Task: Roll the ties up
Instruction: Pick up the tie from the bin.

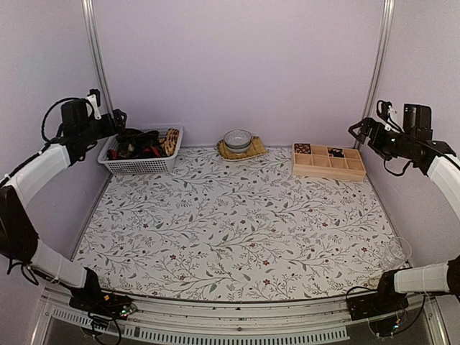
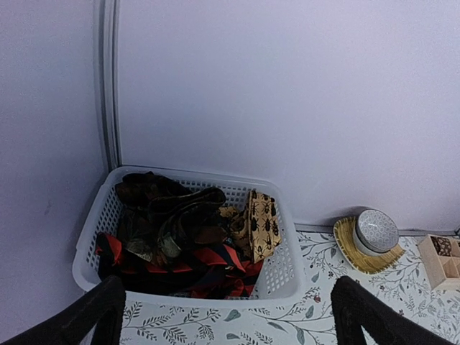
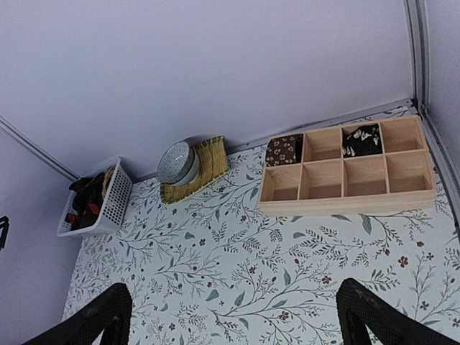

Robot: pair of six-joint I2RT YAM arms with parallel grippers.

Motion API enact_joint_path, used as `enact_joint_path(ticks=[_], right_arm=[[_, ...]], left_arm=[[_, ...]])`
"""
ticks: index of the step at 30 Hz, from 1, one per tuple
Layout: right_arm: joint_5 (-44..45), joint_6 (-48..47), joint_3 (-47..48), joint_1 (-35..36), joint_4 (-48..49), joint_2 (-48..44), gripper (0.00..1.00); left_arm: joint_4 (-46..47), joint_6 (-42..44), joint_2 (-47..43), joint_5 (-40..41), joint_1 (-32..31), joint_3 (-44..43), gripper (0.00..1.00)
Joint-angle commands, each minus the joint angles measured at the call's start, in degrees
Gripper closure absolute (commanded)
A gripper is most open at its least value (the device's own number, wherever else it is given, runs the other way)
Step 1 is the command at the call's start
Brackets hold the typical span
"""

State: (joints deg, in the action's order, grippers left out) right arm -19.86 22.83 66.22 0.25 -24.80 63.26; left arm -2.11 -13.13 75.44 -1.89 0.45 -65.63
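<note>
Two hands, both up off the table. My left hand is spread wide and holds nothing; it hangs at the far left, looking down on the basket. My right hand is spread just as wide, also holding nothing, and sits high at the far right near the tray. There are four containers along the far edge. The first is one white slotted plastic basket in the far-left corner, holding the ties in a tangled heap. In it I make out dark patterned cloth on top, red-and-dark striped cloth along the near side, and one tan piece with black insect figures leaning on the right wall. They overlap too much for me to count them. The second is one wooden tray at the far right, divided into eight compartments in two rows of four. Two of them are filled, both in the far row. One brown-patterned roll is in the leftmost compartment and one black roll is in the third from the left. The other six show bare wood. The third and fourth are two small pale bowls, stacked, between the basket and the tray, standing on one yellow woven mat. I cannot see what the top bowl holds.
</note>
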Motion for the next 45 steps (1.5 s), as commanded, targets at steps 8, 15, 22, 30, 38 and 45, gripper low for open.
enact_joint_path(ticks=[8,15,22,30,38,45], right_arm=[[6.4,-1.3,-4.0,0.0,1.3,4.8,0.0],[-0.3,-0.9,-5.9,-0.1,4.0,7.8,0.0],[-2.5,-0.7,-6.4,-0.1,4.1,10.3,0.0],[-4.4,-0.1,-6.3,-0.1,5.0,12.2,0.0],[-4.8,0.2,-6.4,-0.1,4.9,11.9,0.01],[-5.3,0.4,-6.5,-0.1,4.9,10.8,0.02]], left_arm=[[1.9,0.6,27.7,-3.4,1.1,-20.6,0.0],[-2.8,0.9,44.9,-4.0,1.2,-34.8,0.0],[-9.6,0.3,53.8,2.7,0.5,-42.8,0.0],[-9.1,1.0,55.9,8.1,0.4,-40.4,0.09],[-11.6,1.4,56.7,8.0,0.6,-42.7,0.58],[-11.0,2.1,52.1,5.9,0.3,-42.7,1.0]])
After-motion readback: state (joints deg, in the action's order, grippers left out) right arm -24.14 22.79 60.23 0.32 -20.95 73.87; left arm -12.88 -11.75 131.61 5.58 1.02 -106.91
